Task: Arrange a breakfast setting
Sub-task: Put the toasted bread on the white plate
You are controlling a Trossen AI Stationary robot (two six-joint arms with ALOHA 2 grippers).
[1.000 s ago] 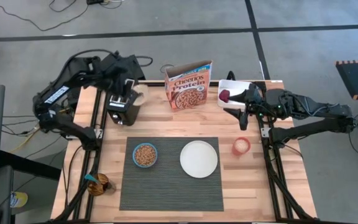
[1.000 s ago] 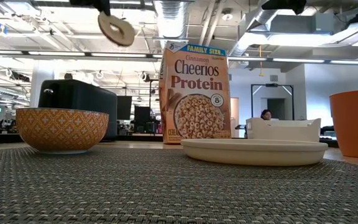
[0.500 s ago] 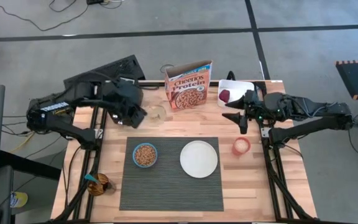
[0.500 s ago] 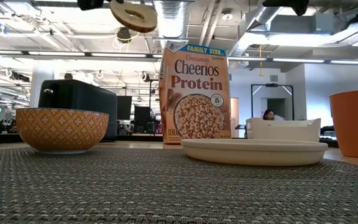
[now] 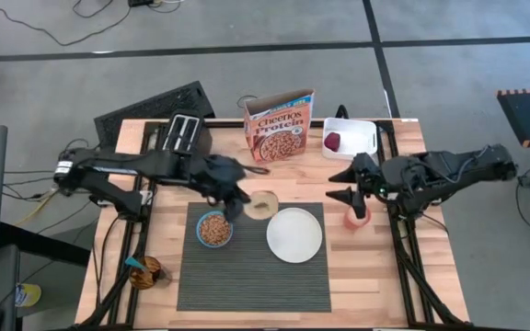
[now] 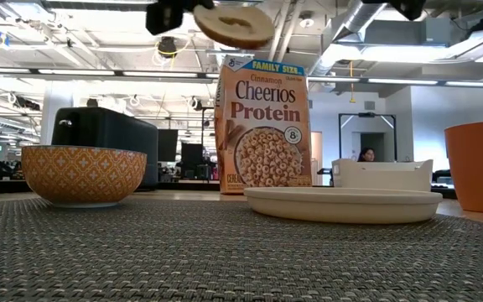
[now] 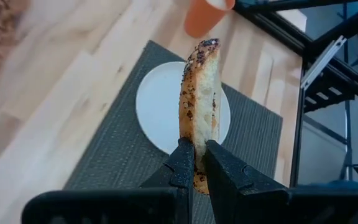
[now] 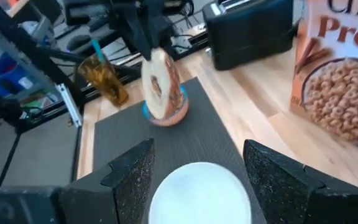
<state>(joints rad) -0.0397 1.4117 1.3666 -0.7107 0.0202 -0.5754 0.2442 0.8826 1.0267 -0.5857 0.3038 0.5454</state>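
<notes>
L jaws pinch bagel (image 5: 263, 204) above mat, near plate (image 5: 294, 235)

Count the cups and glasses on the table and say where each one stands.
2: an orange cup right of the placemat, under the right tool; an amber glass left of the placemat. Others may be hidden.

This is a robotics lab set up in an open-plan office or workshop hall. The wooden bench (image 5: 118, 267) stands on a bare grey concrete floor (image 5: 449, 83) marked with dark tape lines, and loose cables (image 5: 53, 28) trail across it. Behind the bench the room runs deep: exposed ducts (image 6: 233, 21) and pipes under a white ceiling, strip lights (image 6: 418, 81), rows of desks with monitors (image 6: 170, 143), and a person (image 6: 366, 154) seated far back.
</notes>
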